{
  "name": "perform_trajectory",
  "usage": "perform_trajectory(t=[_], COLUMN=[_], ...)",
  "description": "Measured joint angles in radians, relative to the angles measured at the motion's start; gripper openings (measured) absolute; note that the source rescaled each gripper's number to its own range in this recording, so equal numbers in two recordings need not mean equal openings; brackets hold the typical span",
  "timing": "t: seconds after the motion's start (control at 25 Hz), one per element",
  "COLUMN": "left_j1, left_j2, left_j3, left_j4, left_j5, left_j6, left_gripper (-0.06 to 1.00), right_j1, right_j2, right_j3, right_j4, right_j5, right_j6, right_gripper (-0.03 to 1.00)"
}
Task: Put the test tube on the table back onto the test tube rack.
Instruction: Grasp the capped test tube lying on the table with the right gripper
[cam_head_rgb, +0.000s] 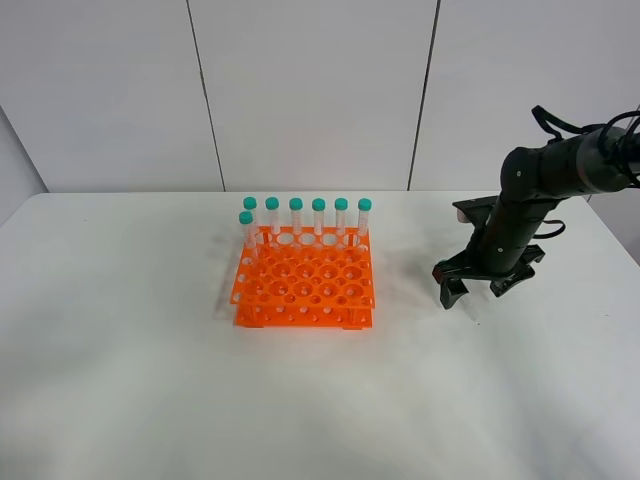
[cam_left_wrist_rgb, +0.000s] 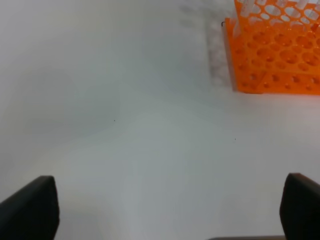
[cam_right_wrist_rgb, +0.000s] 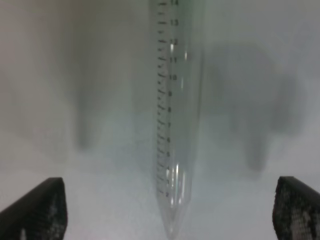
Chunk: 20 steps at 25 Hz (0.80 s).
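Test tube: one lies on the worktop, well right of the rack, between the fingers of the right end effector, touching neither. There is one orange rack holding seven teal-capped tubes: six in the back row and one in front at the left end. The right arm reaches steeply down, jaws apart. The left end effector is spread wide over bare worktop near a rack corner. The test tube is clear, graduated and taper-tipped.
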Motion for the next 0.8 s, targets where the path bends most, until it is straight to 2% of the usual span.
perform_trajectory(t=[0.8], left_j1=[0.000], left_j2=[0.000], left_j3=[0.000], left_j4=[0.000], left_j5=[0.000], left_j6=[0.000], left_gripper=[1.00], right_j1=[0.000], right_j2=[0.047], right_j3=[-0.001], right_j4=[0.004], right_j5=[0.000], right_j6=[0.004], right_gripper=[0.85])
